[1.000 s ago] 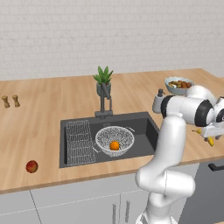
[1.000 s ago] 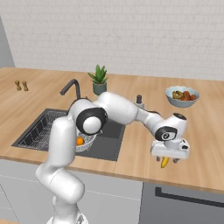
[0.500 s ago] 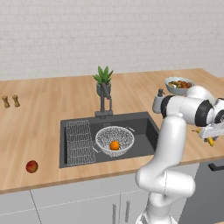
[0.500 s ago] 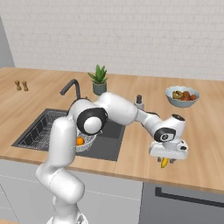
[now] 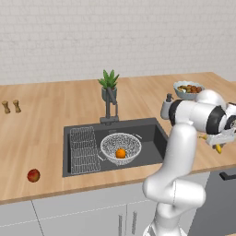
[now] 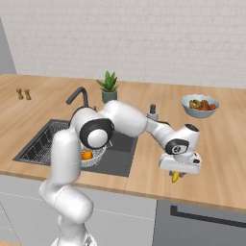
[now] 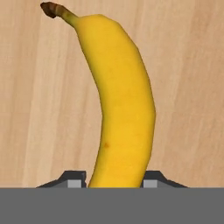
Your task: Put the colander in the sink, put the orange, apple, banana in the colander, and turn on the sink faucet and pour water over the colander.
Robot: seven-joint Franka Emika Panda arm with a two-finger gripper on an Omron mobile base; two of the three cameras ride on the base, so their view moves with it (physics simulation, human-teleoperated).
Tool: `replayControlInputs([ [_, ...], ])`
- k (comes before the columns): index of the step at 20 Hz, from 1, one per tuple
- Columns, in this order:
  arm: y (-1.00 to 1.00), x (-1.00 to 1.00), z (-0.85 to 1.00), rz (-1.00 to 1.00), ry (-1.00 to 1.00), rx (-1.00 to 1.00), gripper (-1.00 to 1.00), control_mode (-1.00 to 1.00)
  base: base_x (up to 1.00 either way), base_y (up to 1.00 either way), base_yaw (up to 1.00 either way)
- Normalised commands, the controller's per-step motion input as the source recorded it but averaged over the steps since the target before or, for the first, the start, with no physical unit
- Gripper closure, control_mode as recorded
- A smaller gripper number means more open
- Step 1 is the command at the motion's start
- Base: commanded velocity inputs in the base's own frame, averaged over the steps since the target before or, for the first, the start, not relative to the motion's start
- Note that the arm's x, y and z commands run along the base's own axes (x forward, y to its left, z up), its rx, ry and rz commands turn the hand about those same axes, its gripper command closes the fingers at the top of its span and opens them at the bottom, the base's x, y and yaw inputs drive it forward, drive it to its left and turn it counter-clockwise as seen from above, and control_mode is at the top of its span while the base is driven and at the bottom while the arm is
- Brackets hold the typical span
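The yellow banana [image 7: 122, 109] lies on the wooden counter right of the sink [image 5: 152, 133]. My gripper [image 7: 113, 180] points down over it, and its fingers [image 7: 74, 178] press against both sides of the fruit's near end. From the base, the banana [image 6: 176, 177] pokes out below the gripper [image 6: 178, 168] near the counter's front edge. The mesh colander [image 5: 120, 145] stands in the sink with the orange [image 5: 120, 153] inside it. On the counter left of the sink rests the apple [image 5: 33, 175]. The dark faucet [image 5: 109, 103] rises behind the basin, and no water runs.
A pale blue bowl of fruit [image 5: 188, 89] stands on the counter behind my hand. A potted plant [image 5: 109, 83] sits behind the faucet. A flat wire rack [image 5: 83, 147] lies in the sink's left half. Two small shakers [image 5: 11, 106] stand at the far left.
The jaws have closed in from wide open onto the banana's sides. The hand has shifted slightly left, and the banana with it; the colander, orange and apple have not moved.
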Motion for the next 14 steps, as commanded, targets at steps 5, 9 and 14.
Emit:
replayControlInputs([
  [5,0.84,0.0,0.15,0.02,0.01,0.0,1.0,-1.0,0.0,0.0,0.0],
  [9,1.0,0.0,0.01,0.05,0.0,0.0,1.0,-1.0,0.0,0.0,0.0],
  [14,0.94,0.03,0.23,0.04,0.0,0.0,1.0,-1.0,0.0,0.0,0.0],
])
